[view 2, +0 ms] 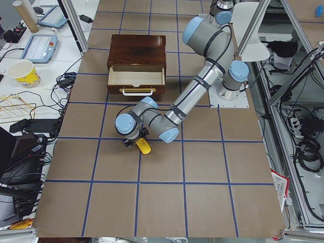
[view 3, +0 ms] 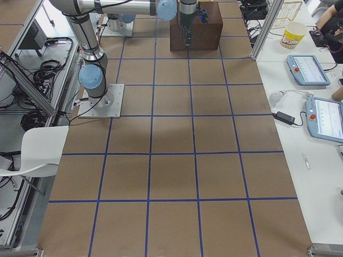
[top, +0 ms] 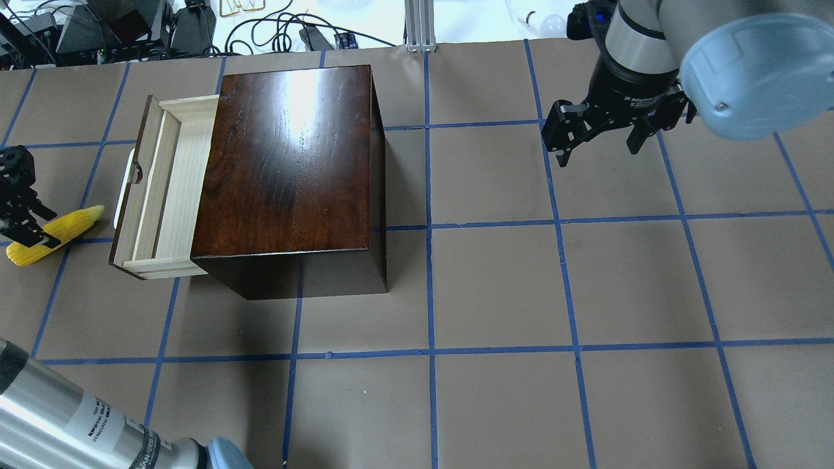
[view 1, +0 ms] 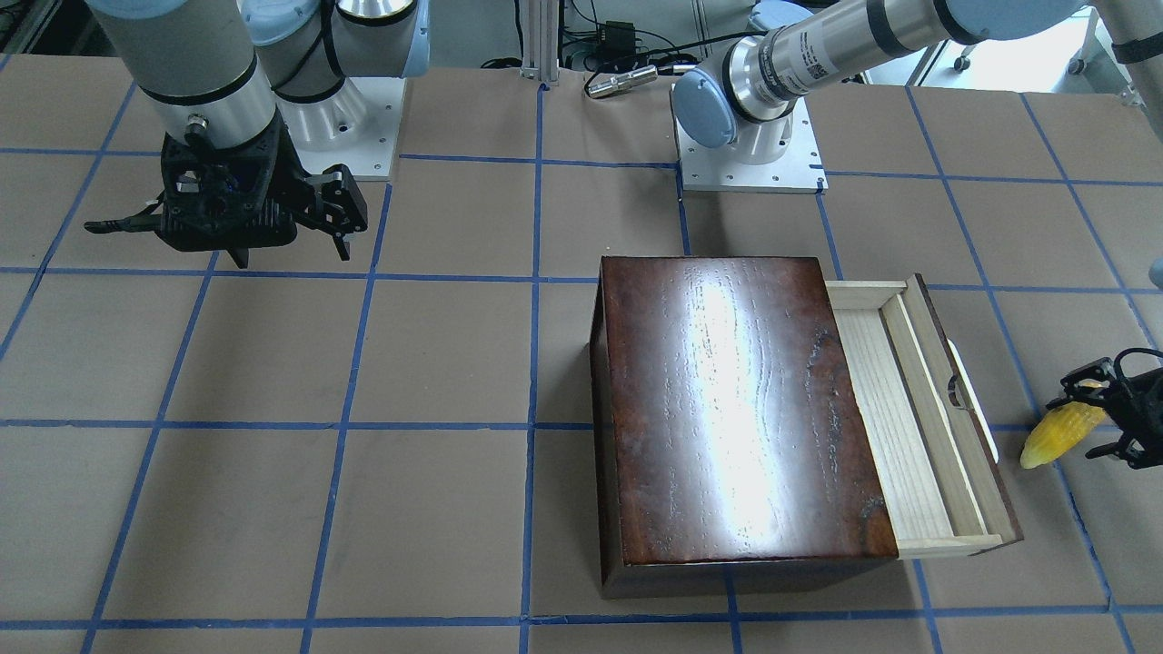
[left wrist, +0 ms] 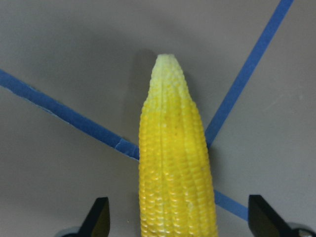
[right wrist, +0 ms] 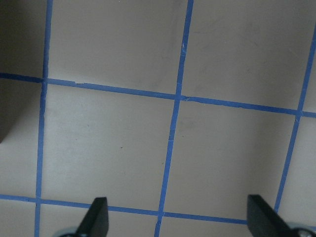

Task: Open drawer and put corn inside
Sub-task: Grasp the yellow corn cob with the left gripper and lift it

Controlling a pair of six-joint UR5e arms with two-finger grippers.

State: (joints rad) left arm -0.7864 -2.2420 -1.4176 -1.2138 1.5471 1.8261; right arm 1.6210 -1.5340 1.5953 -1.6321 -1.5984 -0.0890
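The yellow corn [top: 62, 229] lies on the brown table to the left of the box, its pointed tip toward the drawer. My left gripper [top: 29, 225] is open and straddles the cob's thick end. In the left wrist view the corn [left wrist: 175, 168] sits between the two fingertips [left wrist: 98, 219] with gaps on both sides. The drawer [top: 166, 189] is pulled out of the dark-brown box [top: 293, 163]; its pale tray is empty and its white handle [top: 124, 189] faces the corn. My right gripper [top: 599, 155] is open and empty, above the table far to the right.
The table is covered in brown paper with a grid of blue tape lines [top: 427, 228]. In the front-facing view the drawer [view 1: 909, 418] opens toward the corn [view 1: 1058, 436]. Cables and devices lie beyond the table's far edge [top: 260, 26].
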